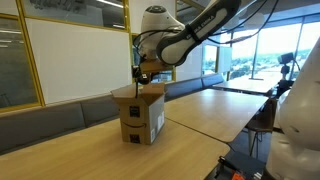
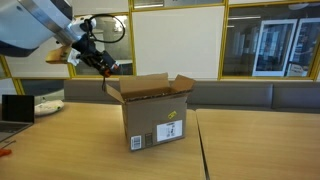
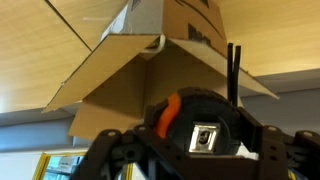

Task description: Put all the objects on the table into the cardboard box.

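Starting at the far left of an exterior view, a laptop (image 2: 14,108) is sitting at the edge of the table (image 2: 262,142). Just beside it, at its three o'clock, a pale lump (image 2: 48,104) is lying low. It's too small to name, and I cannot say whether it is one for the box.

Moving right, the gripper (image 2: 104,67) is hanging in the air at ten o'clock of the cardboard box (image 2: 150,128), apart from it and close above the raised flap on that side. And the jaws? They are apart, holding a thing between them. In the wrist view a thin black rod (image 3: 232,70) and an orange patch (image 3: 168,112) are showing by the gripper body, and they belong to the thing I'm holding.

The box itself is standing upright mid-table, its visible flaps flaring out toward ten and two o'clock. My judgement is that it's going to handle as light, thin-walled card. A nudge on a flap will likely slide or tip it, and the flaps will bend rather than resist. There's nothing more to grip here, so the way in is straight down through the mouth from twelve o'clock, keeping off the rims.

Further right, from three o'clock on, the tabletop is showing bare wood, giving room for swinging out. The bench (image 2: 250,95) is sitting well behind.
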Robot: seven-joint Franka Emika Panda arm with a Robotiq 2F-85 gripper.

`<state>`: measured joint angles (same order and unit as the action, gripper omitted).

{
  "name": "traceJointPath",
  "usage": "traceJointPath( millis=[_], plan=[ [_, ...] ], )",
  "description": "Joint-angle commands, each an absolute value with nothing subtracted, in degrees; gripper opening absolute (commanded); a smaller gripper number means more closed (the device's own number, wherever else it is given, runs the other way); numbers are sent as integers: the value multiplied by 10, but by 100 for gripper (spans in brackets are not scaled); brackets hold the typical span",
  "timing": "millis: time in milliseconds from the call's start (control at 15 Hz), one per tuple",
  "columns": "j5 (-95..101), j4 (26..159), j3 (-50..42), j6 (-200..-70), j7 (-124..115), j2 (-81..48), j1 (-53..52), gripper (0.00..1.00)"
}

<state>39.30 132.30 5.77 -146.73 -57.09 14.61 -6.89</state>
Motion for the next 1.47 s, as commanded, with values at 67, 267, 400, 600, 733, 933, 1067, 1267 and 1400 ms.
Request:
traceJointPath(
  millis=[67,267,400,600,733,933,1067,1267,1400],
  plan=[
    [359,1224,54,-1489,-523,97,-17,53],
    [326,1177,39,-1503,-494,43,6,53],
    [290,1149,25,-1515,-471,-4,14,53],
    [202,1118,4,-1528,-417,-72,16,53],
    [127,1099,-4,-1528,-367,-114,18,53],
    [27,1060,-10,-1511,-301,-174,24,53],
    [-17,1038,-14,-1498,-273,-202,25,53],
    [-47,1009,-25,-1478,-256,-230,22,94],
    [-50,994,-33,-1463,-259,-240,18,100]
  ],
)
